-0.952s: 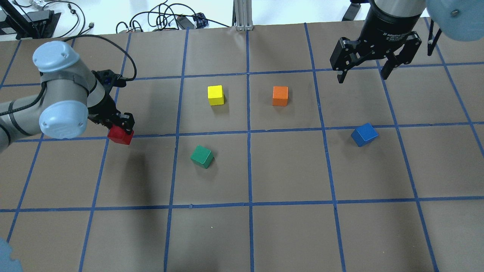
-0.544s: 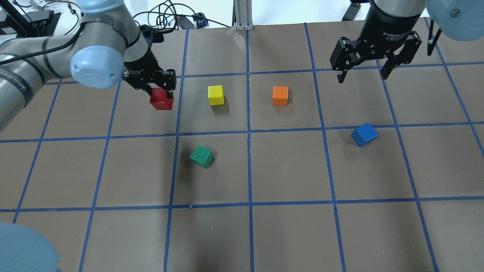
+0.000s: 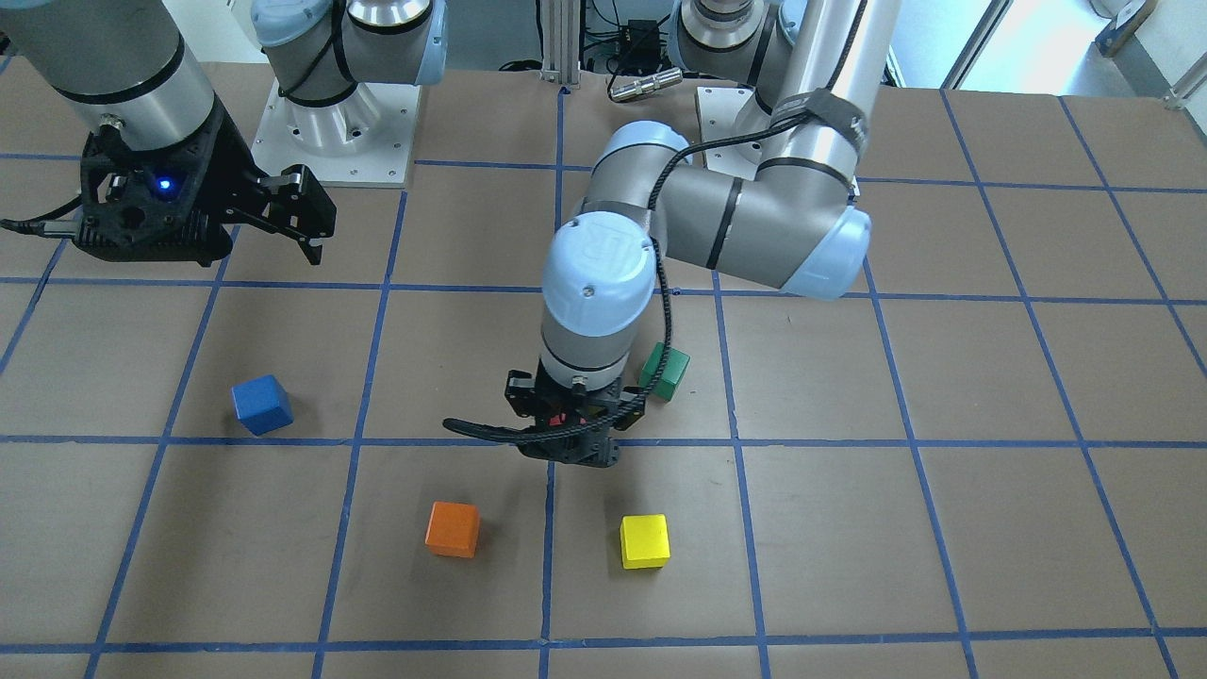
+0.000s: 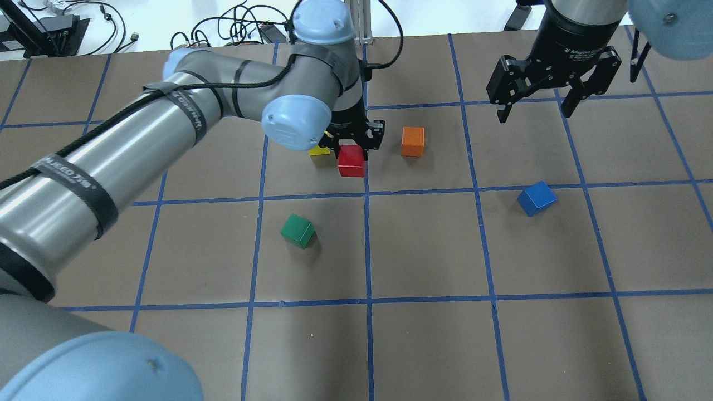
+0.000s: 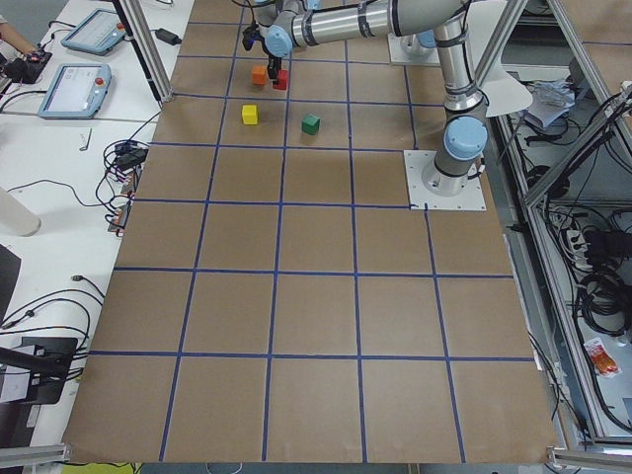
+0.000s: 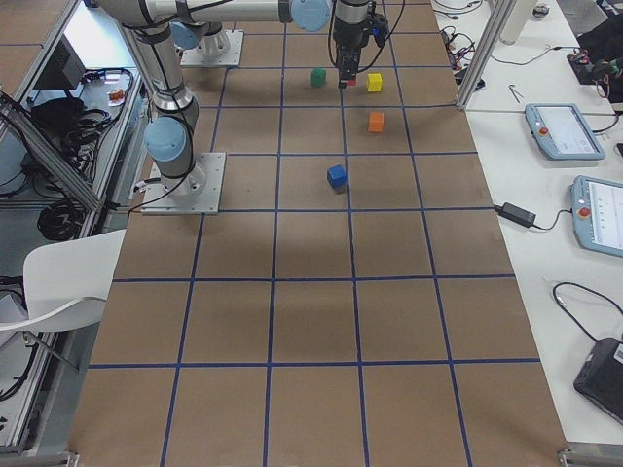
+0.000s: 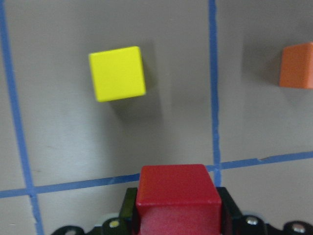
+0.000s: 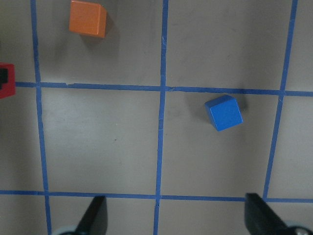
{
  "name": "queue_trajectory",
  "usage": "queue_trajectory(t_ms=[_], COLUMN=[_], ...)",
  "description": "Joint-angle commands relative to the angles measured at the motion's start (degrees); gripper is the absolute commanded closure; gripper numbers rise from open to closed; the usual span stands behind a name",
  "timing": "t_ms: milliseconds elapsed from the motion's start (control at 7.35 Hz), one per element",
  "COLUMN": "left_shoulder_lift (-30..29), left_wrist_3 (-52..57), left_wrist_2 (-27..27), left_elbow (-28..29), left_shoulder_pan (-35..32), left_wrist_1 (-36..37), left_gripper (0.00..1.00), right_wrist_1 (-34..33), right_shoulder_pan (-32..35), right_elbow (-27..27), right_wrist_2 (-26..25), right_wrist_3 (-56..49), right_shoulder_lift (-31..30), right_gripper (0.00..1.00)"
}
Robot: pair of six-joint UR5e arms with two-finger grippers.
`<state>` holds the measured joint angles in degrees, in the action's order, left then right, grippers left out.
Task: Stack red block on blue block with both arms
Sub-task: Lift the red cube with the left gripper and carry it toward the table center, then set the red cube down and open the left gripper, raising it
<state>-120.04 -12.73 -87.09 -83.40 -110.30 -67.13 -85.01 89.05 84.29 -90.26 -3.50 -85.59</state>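
My left gripper [image 4: 353, 146] is shut on the red block [image 4: 351, 160] and holds it above the table between the yellow and orange cubes. The red block also shows in the left wrist view [image 7: 177, 196] and at the left edge of the right wrist view [image 8: 5, 81]. The blue block [image 4: 536, 198] lies on the table to the right, alone; it also shows in the front view [image 3: 261, 404] and the right wrist view [image 8: 224, 112]. My right gripper [image 4: 537, 108] is open and empty, high above the table, beyond the blue block.
A yellow cube [image 3: 644, 541], an orange cube [image 4: 413, 141] and a green cube [image 4: 298, 230] lie on the brown table with its blue tape grid [image 4: 367, 245]. My left arm [image 4: 167, 128] stretches across the table's left half.
My left arm has swung right with the red block, from the table's left part to between the yellow and orange cubes. The right gripper and the blue block have not moved.
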Motion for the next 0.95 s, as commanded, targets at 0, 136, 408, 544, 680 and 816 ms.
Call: queue_trajectory(t_ms=[0,136,408,544,680,816], left_shoulder_lift=[-3.6,-4.7,-5.5,-5.5,-5.1,-4.2], left_wrist_3=[-1.7,-1.7,-1.6,-1.9,-2.7,-2.1], left_wrist_2=[-0.1,-0.2,-0.4,-0.4,-0.4,-0.4], left_elbow=[-0.5,-1.2,-1.8,-1.9,-2.2,-1.9], left_shoulder_pan=[-1.9,-1.9,-1.9,-1.9,-1.9,-0.8], left_wrist_1=[2.5,3.1,3.4,3.3,3.8,3.8], left_gripper=[1.00,1.00,0.98,0.28,0.00,0.00], right_wrist_1=[0.1,0.2,0.4,0.4,0.4,0.0], right_shoulder_pan=[0.0,0.0,0.0,0.0,0.0,0.0], right_elbow=[0.0,0.0,0.0,0.0,0.0,0.0], right_wrist_2=[0.0,0.0,0.0,0.0,0.0,0.0], right_wrist_3=[0.1,0.1,0.1,0.2,0.2,0.2], right_shoulder_lift=[0.0,0.0,0.0,0.0,0.0,0.1], right_gripper=[0.00,0.00,0.00,0.00,0.00,0.00])
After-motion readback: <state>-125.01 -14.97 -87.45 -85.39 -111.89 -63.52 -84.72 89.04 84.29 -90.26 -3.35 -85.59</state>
